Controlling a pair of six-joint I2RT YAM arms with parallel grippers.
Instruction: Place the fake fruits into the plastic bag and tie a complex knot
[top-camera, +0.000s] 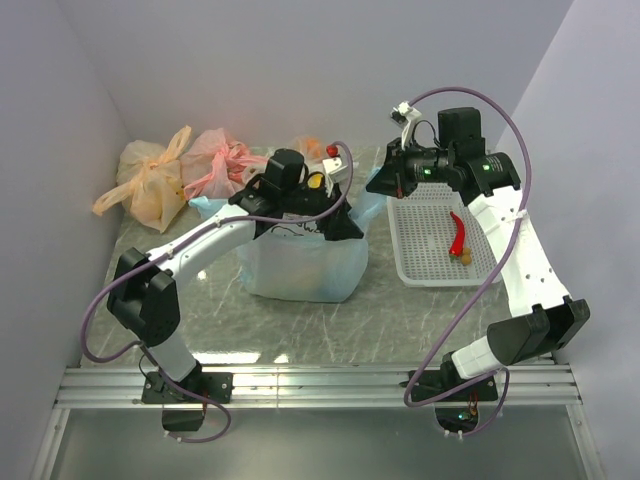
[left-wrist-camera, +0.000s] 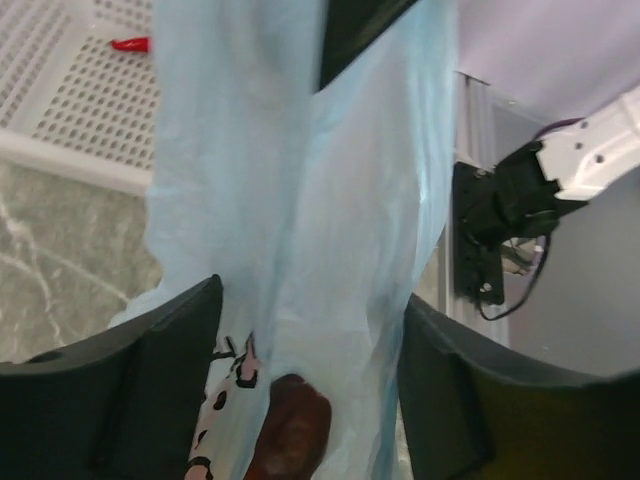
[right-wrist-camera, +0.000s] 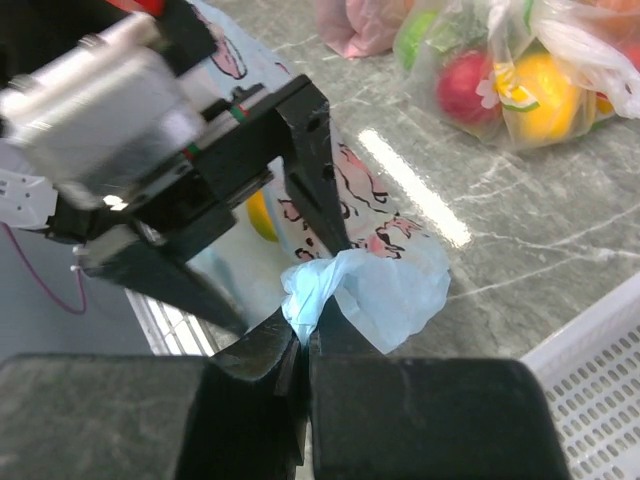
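Table: grey marbled top, filling the middle of the top view.
Plastic bag: light blue with cartoon prints, standing at the centre of the top view, its upper part drawn up under the two grippers.
Other bags: an orange bag and a pink bag at the upper left, the pink one right next to the blue one.
Tray: white and perforated, just right of the plastic bag, holding a red chili.
Left gripper: jaws apart, straddling a stretched strip of the blue film without clamping it.
Right gripper: jaws together, pinching a bunched blue handle.
Dark fruit: inside the bag, at the lower edge of the left wrist view.
Yellow fruit: also inside the bag.
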